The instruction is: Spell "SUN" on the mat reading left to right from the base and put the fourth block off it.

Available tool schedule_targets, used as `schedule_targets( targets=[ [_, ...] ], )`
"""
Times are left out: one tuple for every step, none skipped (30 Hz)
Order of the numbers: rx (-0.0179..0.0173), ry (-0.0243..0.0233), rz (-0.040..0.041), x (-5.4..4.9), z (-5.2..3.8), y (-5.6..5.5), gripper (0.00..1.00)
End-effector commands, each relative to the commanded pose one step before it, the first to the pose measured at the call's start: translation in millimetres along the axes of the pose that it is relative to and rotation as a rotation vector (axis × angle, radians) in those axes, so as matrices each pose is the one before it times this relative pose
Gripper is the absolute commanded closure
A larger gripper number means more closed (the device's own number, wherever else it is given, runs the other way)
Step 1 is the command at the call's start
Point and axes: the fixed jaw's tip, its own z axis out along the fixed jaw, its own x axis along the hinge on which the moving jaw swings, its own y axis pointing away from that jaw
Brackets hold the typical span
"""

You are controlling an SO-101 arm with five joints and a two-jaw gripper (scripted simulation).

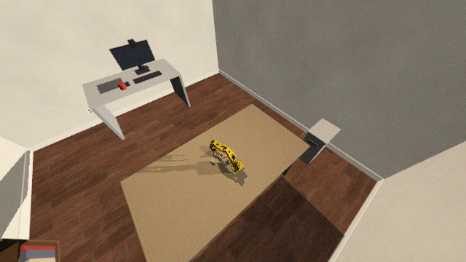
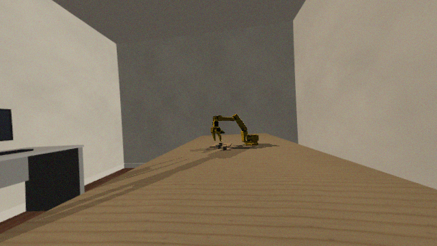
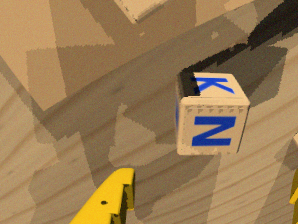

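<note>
My gripper [image 3: 212, 179] [image 2: 218, 140] is open and empty, above the table. In the wrist view the block showing N [image 3: 213, 135] lies ahead of and between the fingertips, on bare wood beside the mat [image 3: 22, 30]; a side face shows K. The N is turned sideways in this view. A corner of another block [image 3: 142, 6] shows at the top edge, its letter out of view. A sliver of one more block [image 3: 296, 141] shows at the right edge. Small blocks show below the gripper in the exterior view, one of them nearer the camera [image 2: 224, 148]; their letters are too small to read.
The arm's base [image 1: 237, 167] [image 2: 252, 139] stands on the wooden table [image 1: 189, 204] [image 2: 259, 191]. A block [image 1: 212, 162] lies near the arm in the top view. Dark arm shadows cross the mat's edge and the wood. A desk [image 1: 102, 98] stands away from the table.
</note>
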Motion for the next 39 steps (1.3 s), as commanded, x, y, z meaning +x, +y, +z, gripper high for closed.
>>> schedule_targets(
  targets=[
    [-0.04460, 0.07184, -0.00921, 7.21, -17.302, 3.04, 0.68],
    [0.00000, 0.00000, 0.00000, 0.00, 0.000, 0.00, 0.68],
    [0.00000, 0.00000, 0.00000, 0.00, 0.000, 0.00, 0.68],
    [0.00000, 0.00000, 0.00000, 0.00, 0.000, 0.00, 0.68],
    [0.00000, 0.00000, 0.00000, 0.00, 0.000, 0.00, 0.68],
    [0.00000, 0.00000, 0.00000, 0.00, 0.000, 0.00, 0.68],
    [0.00000, 0.00000, 0.00000, 0.00, 0.000, 0.00, 0.68],
    [-0.00308, 0.00653, -0.00916, 1.82, -1.689, -1.88, 0.68],
    [0.00000, 0.00000, 0.00000, 0.00, 0.000, 0.00, 0.68],
    [0.00000, 0.00000, 0.00000, 0.00, 0.000, 0.00, 0.68],
    [0.00000, 0.00000, 0.00000, 0.00, 0.000, 0.00, 0.68],
    [0.00000, 0.00000, 0.00000, 0.00, 0.000, 0.00, 0.68],
    [0.00000, 0.00000, 0.00000, 0.00, 0.000, 0.00, 0.68],
    [0.00000, 0.00000, 0.00000, 0.00, 0.000, 0.00, 0.68],
    [0.00000, 0.00000, 0.00000, 0.00, 0.000, 0.00, 0.68],
    [0.00000, 0.00000, 0.00000, 0.00, 0.000, 0.00, 0.68],
    [0.00000, 0.00000, 0.00000, 0.00, 0.000, 0.00, 0.68],
    [0.00000, 0.00000, 0.00000, 0.00, 0.000, 0.00, 0.68],
    [0.00000, 0.00000, 0.00000, 0.00, 0.000, 0.00, 0.68],
    [0.00000, 0.00000, 0.00000, 0.00, 0.000, 0.00, 0.68],
    [0.00000, 0.00000, 0.00000, 0.00, 0.000, 0.00, 0.68],
    [0.00000, 0.00000, 0.00000, 0.00, 0.000, 0.00, 0.68],
    [0.00000, 0.00000, 0.00000, 0.00, 0.000, 0.00, 0.68],
    [0.00000, 0.00000, 0.00000, 0.00, 0.000, 0.00, 0.68],
    [0.00002, -0.00002, 0.00000, 0.00, 0.004, 0.00, 0.68],
    [0.00010, -0.00016, 0.00000, -0.02, 0.029, -0.01, 0.68],
    [0.00027, -0.00041, 0.00000, -0.06, 0.076, -0.04, 0.68],
    [0.00050, -0.00077, 0.00000, -0.10, 0.141, -0.07, 0.68],
    [0.00078, -0.00121, 0.00000, -0.16, 0.221, -0.10, 0.68],
    [0.00111, -0.00172, 0.00000, -0.23, 0.314, -0.15, 0.68],
    [0.00147, -0.00228, 0.00000, -0.30, 0.416, -0.20, 0.68],
    [0.00186, -0.00287, 0.00001, -0.38, 0.525, -0.25, 0.68],
    [0.00016, -0.00024, 0.00001, 0.05, 0.623, 0.04, 0.68],
    [0.00018, -0.00028, 0.00001, 0.06, 0.736, 0.04, 0.68],
    [0.00021, -0.00033, 0.00001, 0.07, 0.849, 0.04, 0.68],
    [0.00024, -0.00037, 0.00001, 0.07, 0.961, 0.05, 0.68],
    [0.00027, -0.00041, 0.00001, 0.08, 1.069, 0.05, 0.68],
    [0.00029, -0.00045, 0.00001, 0.08, 1.172, 0.05, 0.68],
    [0.00032, -0.00049, 0.00002, 0.08, 1.269, 0.05, 0.68]
  ],
)
